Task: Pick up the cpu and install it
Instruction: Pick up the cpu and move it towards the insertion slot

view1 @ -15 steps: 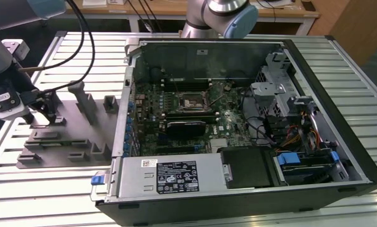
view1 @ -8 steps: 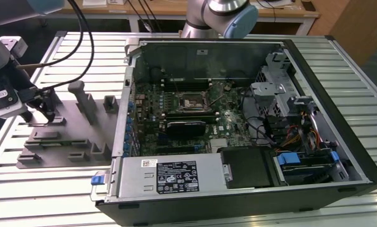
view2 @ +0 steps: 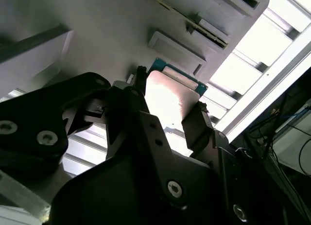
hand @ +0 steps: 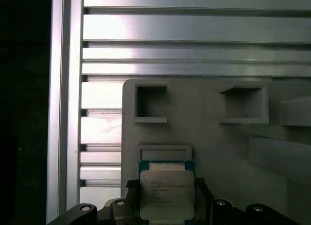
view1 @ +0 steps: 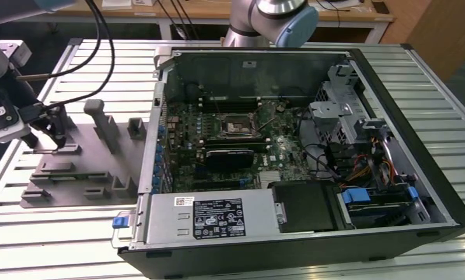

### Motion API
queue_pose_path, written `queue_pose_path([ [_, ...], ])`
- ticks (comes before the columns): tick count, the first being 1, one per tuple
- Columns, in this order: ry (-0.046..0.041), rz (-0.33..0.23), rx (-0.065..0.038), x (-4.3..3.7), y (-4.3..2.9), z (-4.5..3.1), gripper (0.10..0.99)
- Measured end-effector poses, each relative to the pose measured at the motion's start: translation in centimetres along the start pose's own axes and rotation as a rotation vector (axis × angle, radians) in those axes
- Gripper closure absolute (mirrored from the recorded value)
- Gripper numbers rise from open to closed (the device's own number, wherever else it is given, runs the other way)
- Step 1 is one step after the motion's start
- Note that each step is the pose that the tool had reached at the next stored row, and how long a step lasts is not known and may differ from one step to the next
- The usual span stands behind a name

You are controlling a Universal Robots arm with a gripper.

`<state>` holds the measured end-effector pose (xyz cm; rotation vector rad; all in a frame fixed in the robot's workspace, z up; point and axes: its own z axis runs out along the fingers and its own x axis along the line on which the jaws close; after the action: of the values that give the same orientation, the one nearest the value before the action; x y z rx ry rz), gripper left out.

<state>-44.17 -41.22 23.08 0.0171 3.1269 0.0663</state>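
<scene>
The cpu sits gripped in the hand.

The cpu is a flat square chip with a silver-grey metal top (fine dark print across it) and a thin blue-green border along the edge farthest from the gripper. It sits squarely between the gripper's dark fingers, one against each of two opposite sides. In the second wrist view the cpu glares bright, its far edge reaching just past the fingertips.
</scene>
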Motion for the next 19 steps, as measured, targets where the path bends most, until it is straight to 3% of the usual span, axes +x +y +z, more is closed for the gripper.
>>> queue_pose_path([
  [2,0.0000,0.000,0.000,-0.01,0.04,-0.57,0.545],
  [19,-0.0001,0.000,0.000,-0.04,0.16,-2.73,0.545],
])
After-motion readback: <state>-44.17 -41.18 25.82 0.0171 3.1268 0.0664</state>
